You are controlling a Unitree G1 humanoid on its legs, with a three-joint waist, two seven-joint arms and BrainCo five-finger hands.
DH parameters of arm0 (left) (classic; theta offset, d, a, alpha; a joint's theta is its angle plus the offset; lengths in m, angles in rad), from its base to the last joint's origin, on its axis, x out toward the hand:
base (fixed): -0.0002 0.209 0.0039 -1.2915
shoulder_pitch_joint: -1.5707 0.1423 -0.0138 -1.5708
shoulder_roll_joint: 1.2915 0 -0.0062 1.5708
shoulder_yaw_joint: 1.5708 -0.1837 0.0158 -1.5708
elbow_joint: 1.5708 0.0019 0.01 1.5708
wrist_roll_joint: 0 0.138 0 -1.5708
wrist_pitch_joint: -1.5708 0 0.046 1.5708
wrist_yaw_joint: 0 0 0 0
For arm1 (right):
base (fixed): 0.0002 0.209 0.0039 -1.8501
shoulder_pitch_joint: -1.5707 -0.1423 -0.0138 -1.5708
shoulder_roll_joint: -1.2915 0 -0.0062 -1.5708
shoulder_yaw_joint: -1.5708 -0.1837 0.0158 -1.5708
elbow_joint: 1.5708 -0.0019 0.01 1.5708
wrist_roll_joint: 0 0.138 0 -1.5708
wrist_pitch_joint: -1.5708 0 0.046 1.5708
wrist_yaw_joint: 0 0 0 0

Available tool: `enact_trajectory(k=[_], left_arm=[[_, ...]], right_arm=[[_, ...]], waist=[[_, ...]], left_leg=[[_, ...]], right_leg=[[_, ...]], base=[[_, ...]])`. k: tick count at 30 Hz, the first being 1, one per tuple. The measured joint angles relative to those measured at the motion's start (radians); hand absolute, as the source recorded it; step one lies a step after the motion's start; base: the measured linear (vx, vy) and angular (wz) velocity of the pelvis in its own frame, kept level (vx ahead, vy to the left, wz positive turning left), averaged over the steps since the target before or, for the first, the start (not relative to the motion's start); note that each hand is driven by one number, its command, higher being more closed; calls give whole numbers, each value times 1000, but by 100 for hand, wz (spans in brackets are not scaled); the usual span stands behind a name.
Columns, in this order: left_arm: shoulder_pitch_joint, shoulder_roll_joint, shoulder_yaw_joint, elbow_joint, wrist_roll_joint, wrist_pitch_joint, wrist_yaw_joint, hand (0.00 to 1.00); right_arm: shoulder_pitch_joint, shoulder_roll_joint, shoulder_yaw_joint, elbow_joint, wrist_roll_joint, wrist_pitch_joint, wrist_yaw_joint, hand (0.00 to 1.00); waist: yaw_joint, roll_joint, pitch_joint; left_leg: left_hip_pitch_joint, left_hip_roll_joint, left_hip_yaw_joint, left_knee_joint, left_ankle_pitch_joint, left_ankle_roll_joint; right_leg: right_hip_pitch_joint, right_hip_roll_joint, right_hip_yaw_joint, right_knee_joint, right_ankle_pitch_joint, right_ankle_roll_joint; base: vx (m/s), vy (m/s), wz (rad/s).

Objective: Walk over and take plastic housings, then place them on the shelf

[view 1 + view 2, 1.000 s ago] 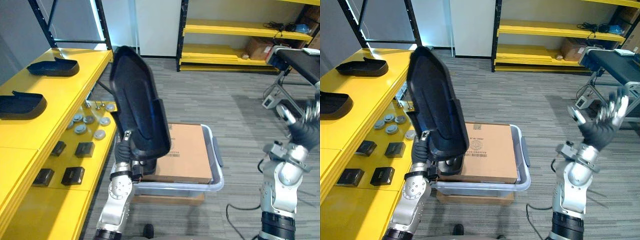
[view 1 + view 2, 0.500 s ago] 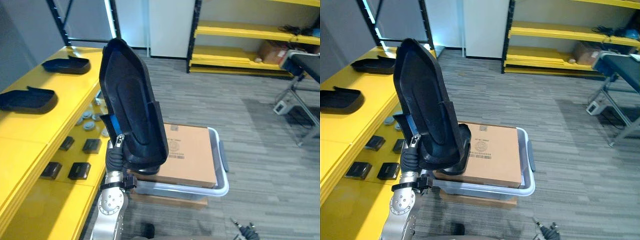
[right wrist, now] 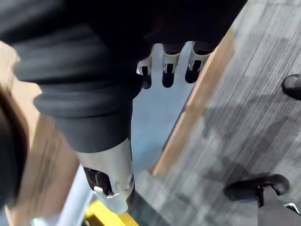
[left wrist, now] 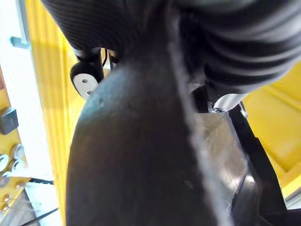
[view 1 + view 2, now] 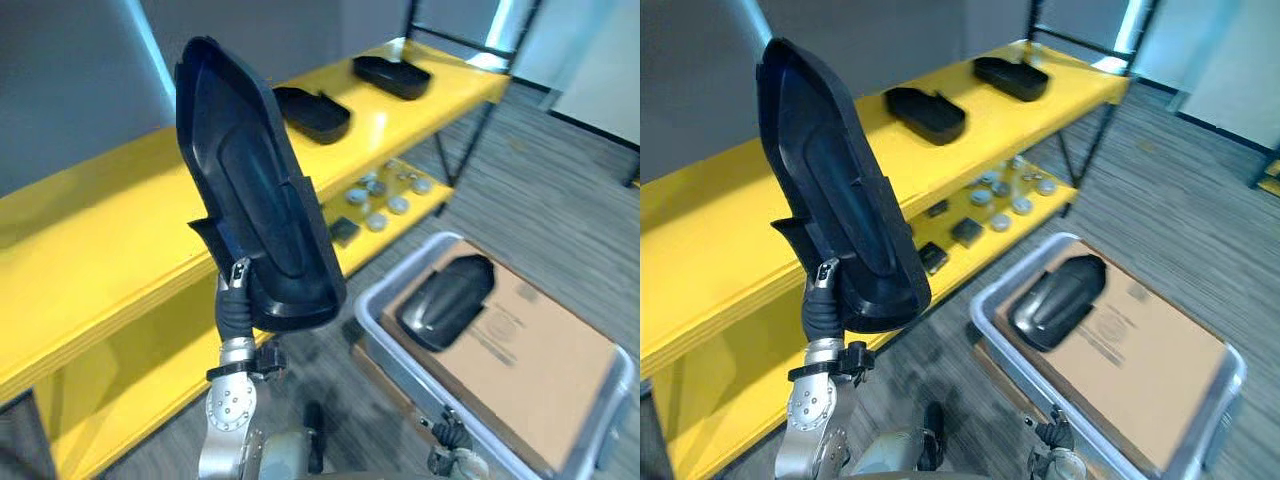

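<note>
I'm carrying the housing (image 5: 255, 200) upright on the left robot hand (image 5: 234, 304), grip hidden so I cannot tell, with the shelf's (image 5: 100, 232) front edge running behind it.

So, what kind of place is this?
Probably a warehouse or factory storeroom: a long yellow shelf carries black plastic housings, small parts lie on its lower level, and a cardboard box sits in a grey bin.
</note>
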Motion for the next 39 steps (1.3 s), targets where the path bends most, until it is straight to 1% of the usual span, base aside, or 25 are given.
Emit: enact_trajectory(k=[3,4,5,6,7,9,10,11,14,15,16,17,18,20,21,22,24,26,30,33,35,36,37,38,39], left_arm=[[-18,2,-17,57,-1,5,-7,100],[-22,7,-30,75,-1,10,-13,100],[-23,13,-42,84,-1,10,-15,100],[-29,29,-65,97,-1,10,-16,100],[-36,40,-80,106,0,10,-16,100],[-68,61,-95,133,4,5,-18,100],[-79,61,-95,143,5,6,-18,100],[-90,61,-94,155,7,6,-17,100],[-92,59,-108,179,19,7,-5,100],[-92,59,-112,179,21,7,0,100],[-91,57,-115,178,27,5,7,100],[-91,57,-112,178,27,5,8,100],[-90,57,-104,178,27,4,9,100],[-86,57,-99,178,27,3,8,100],[-86,56,-99,179,27,4,7,100],[-82,48,-102,180,26,6,5,100],[-82,34,-110,179,26,6,1,100],[-81,22,-110,179,26,7,2,100],[-80,20,-109,179,28,8,3,100],[-83,20,-104,179,40,8,9,100],[-84,21,-87,180,61,21,26,100],[-110,26,-67,196,87,31,46,100],[-127,24,-66,210,97,31,51,100],[-161,22,-62,248,116,32,62,100],[-176,24,-50,269,123,36,70,100]], right_arm=[[-5,8,0,-2,-21,11,0,0],[0,1,-3,-5,-21,20,0,0],[6,2,-3,-5,-21,23,0,0],[18,7,0,-5,-21,24,4,0],[20,6,0,2,-21,24,6,0],[16,-1,-1,2,-23,20,12,0],[16,-4,-1,0,-24,17,13,0],[15,-7,-1,0,-30,15,13,0],[30,-14,-1,-1,-43,16,12,0],[41,-13,-1,-1,-47,16,11,0],[62,-15,-1,-3,-51,21,12,0],[70,-15,-1,-6,-50,20,12,0],[76,-16,-2,-6,-50,21,13,0],[77,-7,-1,-7,-48,21,14,0],[77,0,-1,-7,-48,22,14,0],[76,0,-1,-11,-48,22,15,0],[82,0,-4,-22,-47,22,15,0],[83,5,-5,-27,-47,22,15,0],[85,3,-5,-33,-48,22,16,0],[92,1,-4,-36,-49,21,16,0],[94,1,-2,-35,-51,21,17,0],[84,13,-2,-24,-55,17,18,0],[88,9,-2,-18,-56,17,17,0],[83,-3,-6,1,-57,21,18,0],[81,1,-2,6,-58,21,18,0]], waist=[[-2,-12,-4],[-5,-11,-3],[-11,-11,-3],[-18,-11,-2],[-22,-11,-3],[-42,-13,-4],[-46,-12,-4],[-53,-11,-4],[-83,-28,-10],[-82,-26,-9],[-67,-47,-21],[-57,-38,-18],[-49,-49,-26],[-49,-54,-32],[-48,-69,-41],[-54,-57,-43],[-53,-50,-46],[-53,-49,-50],[-52,-43,-67],[-54,-40,-105],[-54,-45,-105],[-57,-76,-96],[-56,-60,-103],[-58,-52,-101],[-62,-56,-101]], left_leg=[[4,-48,-16,13,-40,20],[19,-56,-34,25,-58,30],[36,-56,-42,23,-65,25],[73,-59,-72,-1,-65,20],[105,-66,-93,-38,-58,9],[207,-84,-130,-185,-44,-12],[218,-84,-144,-189,-31,-29],[228,-89,-169,-180,-9,-29],[254,-130,-259,-145,-35,-11],[259,-141,-278,-142,-40,-6],[269,-158,-306,-123,-60,-5],[267,-161,-320,-110,-73,-8],[270,-163,-339,-97,-88,-16],[263,-165,-362,-75,-113,-32],[260,-167,-375,-64,-124,-35],[259,-155,-398,-52,-134,-52],[261,-138,-412,-50,-136,-58],[289,-130,-410,-66,-117,-87],[333,-116,-409,-92,-114,-92],[340,-114,-407,-106,-113,-93],[336,-119,-390,-53,-97,-121],[303,-120,-369,-62,-150,-94],[330,-93,-371,-189,-109,-114],[366,-68,-351,-290,15,-95],[365,-67,-357,-287,23,-106]], right_leg=[[17,-30,26,20,32,-45],[-5,-58,76,114,44,-87],[-28,-62,146,172,27,-121],[-70,-23,297,243,-10,-125],[-110,19,400,279,-35,-112],[-241,129,556,311,-78,-104],[-262,149,565,307,-81,-107],[-293,174,591,301,-82,-108],[-359,206,723,304,-80,-104],[-369,204,748,304,-77,-98],[-378,197,776,291,-69,-86],[-377,195,773,278,-69,-86],[-366,189,758,241,-65,-87],[-337,187,730,163,-23,-100],[-318,181,711,132,25,-82],[-296,191,677,112,32,-86],[-272,205,650,82,29,-94],[-236,213,633,50,32,-101],[-183,229,631,20,34,-106],[-167,234,631,-8,37,-110],[-130,228,631,-38,61,-140],[-111,198,635,-43,67,-145],[-107,206,632,-37,65,-142],[-117,212,627,2,44,-118],[-131,201,631,24,35,-114]], base=[[185,174,32],[142,133,27],[194,162,42],[116,75,45],[164,114,63],[181,71,60],[176,20,53],[103,-8,57],[172,-21,106],[195,-42,123],[171,-53,78],[256,-95,76],[225,-122,54],[223,-139,41],[223,-147,38],[274,-182,47],[261,-184,35],[244,-162,30],[211,-103,15],[176,-52,6],[151,-8,9],[108,7,22],[126,9,32],[96,-1,20],[114,25,10]])
